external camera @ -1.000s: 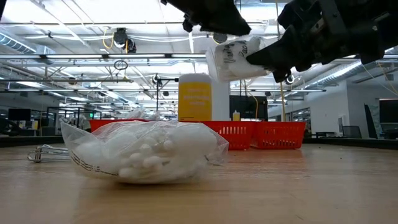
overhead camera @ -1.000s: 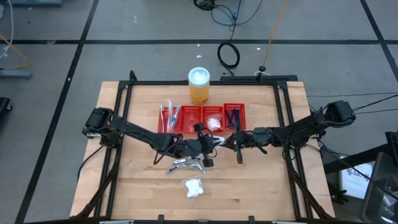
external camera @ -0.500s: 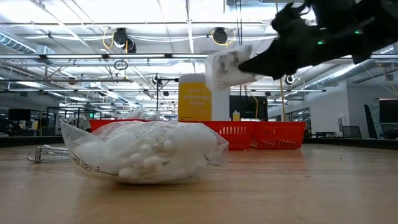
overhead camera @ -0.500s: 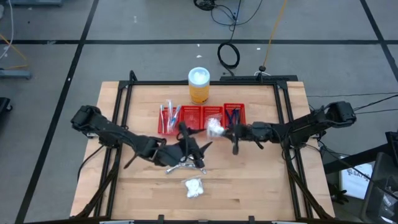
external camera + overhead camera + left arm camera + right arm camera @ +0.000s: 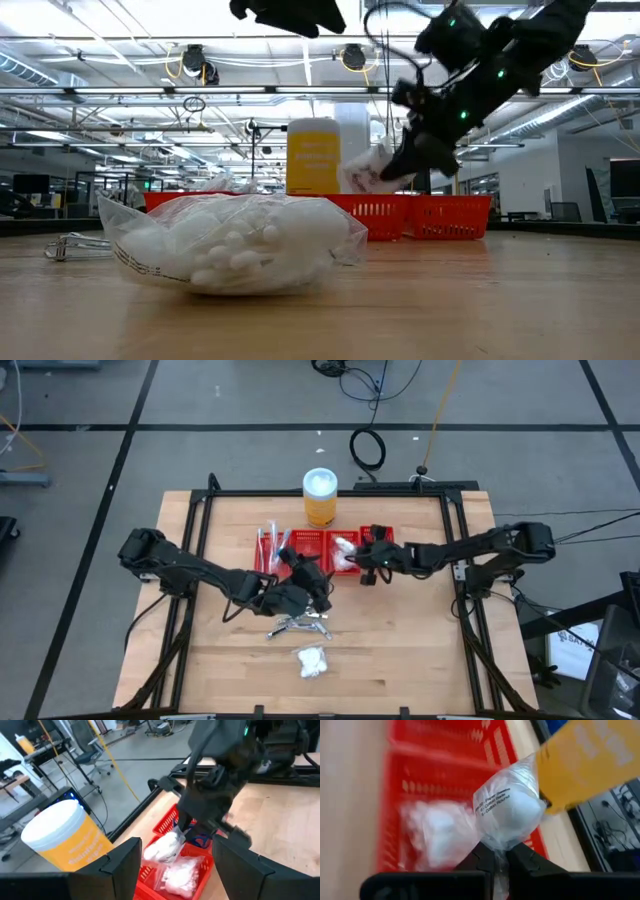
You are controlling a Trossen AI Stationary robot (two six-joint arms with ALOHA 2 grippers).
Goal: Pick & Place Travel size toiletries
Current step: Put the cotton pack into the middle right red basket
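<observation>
My right gripper [image 5: 362,560] is shut on a white crinkly packet [image 5: 345,547] over the red tray [image 5: 300,567], above the compartment where another white packet [image 5: 437,832] lies. My left gripper [image 5: 310,585] hangs open and empty in front of the tray; in its wrist view [image 5: 175,870] it faces the held packet [image 5: 164,847]. A further white packet [image 5: 312,661] lies on the table near the front, large in the low view [image 5: 235,245]. Silvery items [image 5: 298,625] lie on the wood below the left gripper. Blue razors [image 5: 377,546] and wrapped sticks [image 5: 272,545] lie in other compartments. My right gripper pinches the gathered clear edge of the packet's wrap [image 5: 498,845] between its two fingertips. The fingers come slanting down from the table's right side. The packet [image 5: 365,172] is clear of the tray, its white filling bulging beyond the fingertips, just above the tray's rim.
An orange jar with a white lid [image 5: 320,497] stands right behind the tray. The black frame rail [image 5: 330,493] runs along the table's far edge and sides. Bare wood lies at the front left and front right.
My right gripper has carried the packet toward the far edge and down, from mid-table to just over the tray. My left gripper has drawn back from the packet toward the table's left.
</observation>
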